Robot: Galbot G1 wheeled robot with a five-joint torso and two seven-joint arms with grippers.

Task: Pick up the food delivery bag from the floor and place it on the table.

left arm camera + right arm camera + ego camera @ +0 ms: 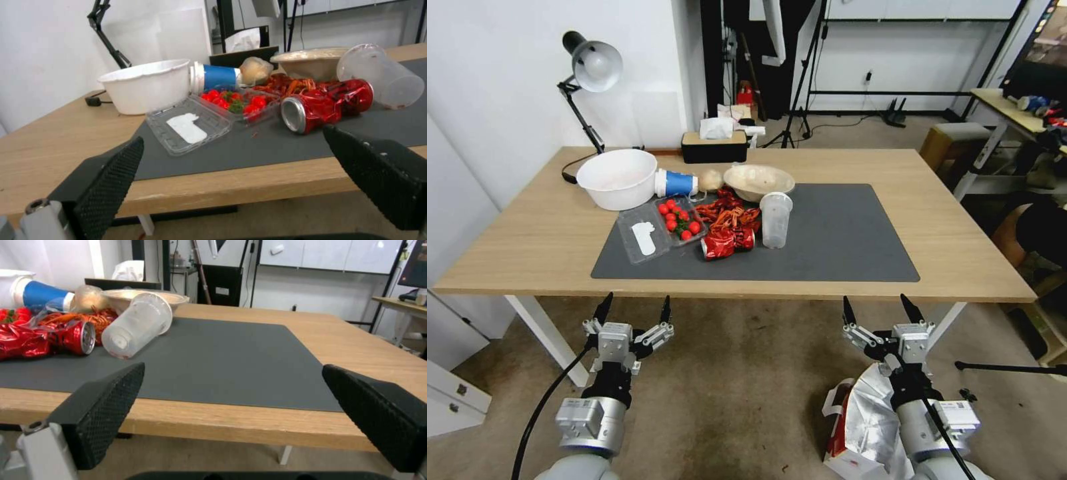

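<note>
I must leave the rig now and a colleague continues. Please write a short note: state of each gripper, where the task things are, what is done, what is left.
Left gripper: open, empty, held in front of the table's near edge, over the floor.
Right gripper: open, empty, at the same height, above the food delivery bag.
Bag: on the floor at the robot's right side, partly hidden under the right arm, foil lining showing.
Table: the right half of the dark mat is free; bowls, a cup, a crushed can and a tomato box crowd the left half.
Done: nothing yet.
Left: grasp the bag, lift it, set it on the table.
</note>
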